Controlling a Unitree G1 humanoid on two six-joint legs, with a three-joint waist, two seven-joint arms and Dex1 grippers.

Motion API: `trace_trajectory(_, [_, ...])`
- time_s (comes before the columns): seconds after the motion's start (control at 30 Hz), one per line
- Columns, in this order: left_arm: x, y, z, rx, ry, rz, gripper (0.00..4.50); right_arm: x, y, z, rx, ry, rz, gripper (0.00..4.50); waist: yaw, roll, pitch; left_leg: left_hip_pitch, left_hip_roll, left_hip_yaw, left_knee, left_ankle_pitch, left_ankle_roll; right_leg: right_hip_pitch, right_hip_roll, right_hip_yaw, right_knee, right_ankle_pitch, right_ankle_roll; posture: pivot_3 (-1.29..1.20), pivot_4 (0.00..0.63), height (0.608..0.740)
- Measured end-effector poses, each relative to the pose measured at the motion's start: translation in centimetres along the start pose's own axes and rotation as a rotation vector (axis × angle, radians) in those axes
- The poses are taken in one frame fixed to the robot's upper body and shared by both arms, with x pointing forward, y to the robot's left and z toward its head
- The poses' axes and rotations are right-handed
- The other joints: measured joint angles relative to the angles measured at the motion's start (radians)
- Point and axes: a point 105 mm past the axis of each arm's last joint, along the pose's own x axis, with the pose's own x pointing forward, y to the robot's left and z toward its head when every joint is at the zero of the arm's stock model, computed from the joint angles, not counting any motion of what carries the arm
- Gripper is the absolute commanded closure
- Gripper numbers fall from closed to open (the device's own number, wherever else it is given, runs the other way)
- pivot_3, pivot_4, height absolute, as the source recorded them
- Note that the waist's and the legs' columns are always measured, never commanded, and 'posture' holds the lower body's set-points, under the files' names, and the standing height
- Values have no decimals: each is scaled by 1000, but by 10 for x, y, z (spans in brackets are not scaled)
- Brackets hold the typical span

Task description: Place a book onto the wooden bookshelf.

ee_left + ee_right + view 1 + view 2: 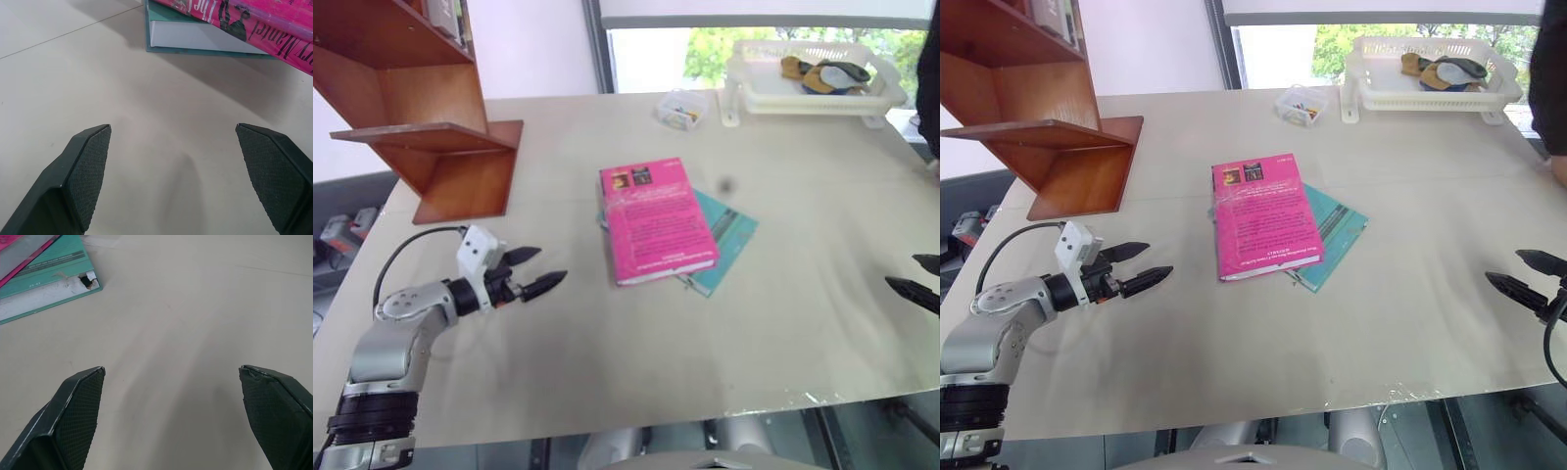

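Where the bench (607,352) meets the window stand two containers: a white plastic basket (808,83) holding a yellow and dark bundle, and beside it a small clear box (682,108) with small coloured items too small to name

Book (654,220): bright pink, lying flat mid-bench, back cover up, two small dark pictures at its far end; it rests on a thinner teal book (729,235) that juts out on the right. Back-cover text too small to read from the head views; the left wrist view shows the spine with large lettering, "The" and "Mantel" legible

Wooden bookshelf (431,117): reddish-brown, slanted boards, far left of the bench, well apart from the book; some books stand on its top shelf

Left tool (533,271): fingers spread wide, holding nothing, just over the bench left of the book

Right tool (1523,272): at the right edge, fingers wide apart, empty; its wrist view shows a torn corner on the teal book
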Motion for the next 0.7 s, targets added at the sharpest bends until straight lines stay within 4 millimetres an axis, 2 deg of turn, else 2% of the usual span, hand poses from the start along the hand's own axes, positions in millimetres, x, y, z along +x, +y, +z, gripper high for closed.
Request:
trace_trajectory(0.4, [-13, 5, 0, -4, -4, 42, 124, 3, -2, 1, 2, -8, 2, 0, -2, 0, 0, 0, 0, 0, 0, 0, 0, 0, 0, 0, 0, 0, 0, 0, 150, 740])
trace_trajectory(0.7, [-15, 6, 1, -5, 1, 45, 124, 11, -2, 5, -12, -17, 19, 0, -2, 0, 0, 0, 0, 0, 0, 0, 0, 0, 0, 0, 0, 0, 0, 0, 150, 740])
